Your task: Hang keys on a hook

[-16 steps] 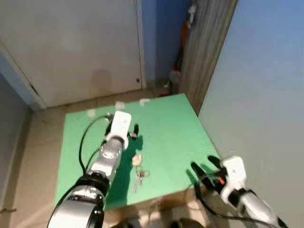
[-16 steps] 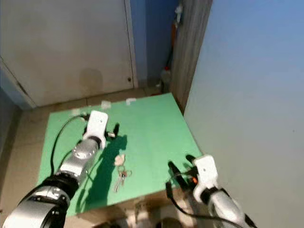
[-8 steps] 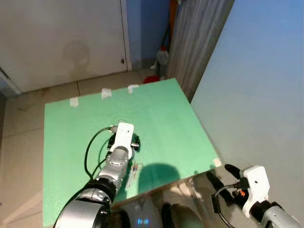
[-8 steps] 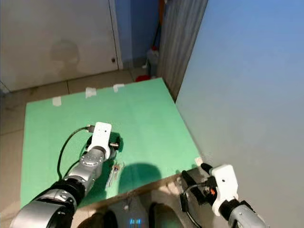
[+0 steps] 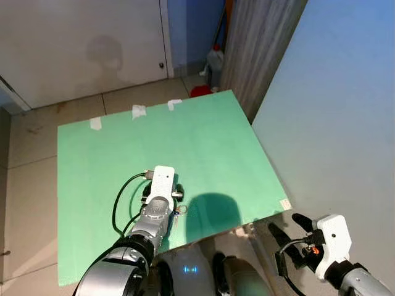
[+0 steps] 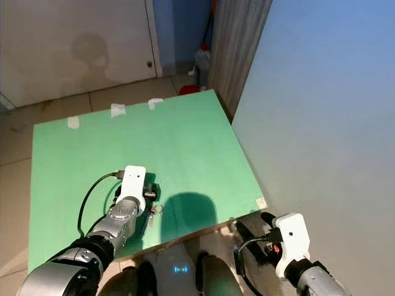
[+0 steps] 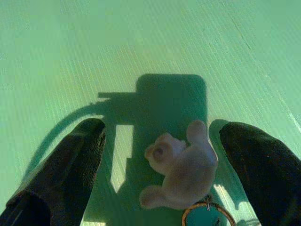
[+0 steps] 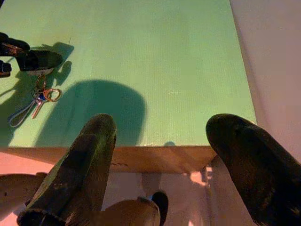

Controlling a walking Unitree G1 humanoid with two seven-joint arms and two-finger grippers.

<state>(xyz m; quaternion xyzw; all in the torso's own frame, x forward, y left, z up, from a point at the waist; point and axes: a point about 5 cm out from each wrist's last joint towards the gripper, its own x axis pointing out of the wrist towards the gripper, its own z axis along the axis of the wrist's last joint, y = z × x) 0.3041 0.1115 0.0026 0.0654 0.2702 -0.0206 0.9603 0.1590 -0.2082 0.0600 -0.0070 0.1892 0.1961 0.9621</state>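
A: Surface [image 5: 210,142] first, since it is the biggest thing: a green board, with the left claw [image 7: 164,155] low over its near part and the right claw [image 8: 174,155] hanging off past the near edge, well apart from the work.

B: How does each claw stand?

A: Left one is spread wide with nothing in it; the right is also wide and empty, idle.

B: And the keys?

A: Keys [image 8: 35,101] lie flat on the green, trailing back under the left claw toward the wrist. Their plush charm [image 7: 181,167] sits between the two black fingers [image 7: 66,169], nearer the right-hand one than the other, with the ring [image 7: 208,214] just behind it.

B: What could go wrong?

A: As I judge it, closing here catches only the soft charm. It may squash and slip out, or the keys may dangle and swing, so the ring is hard to aim later. The off-centre lie could also let one finger nudge the bunch sideways before the other touches. And I see no hook anywhere near, so the carry may be long, and a weak hold could drop it.
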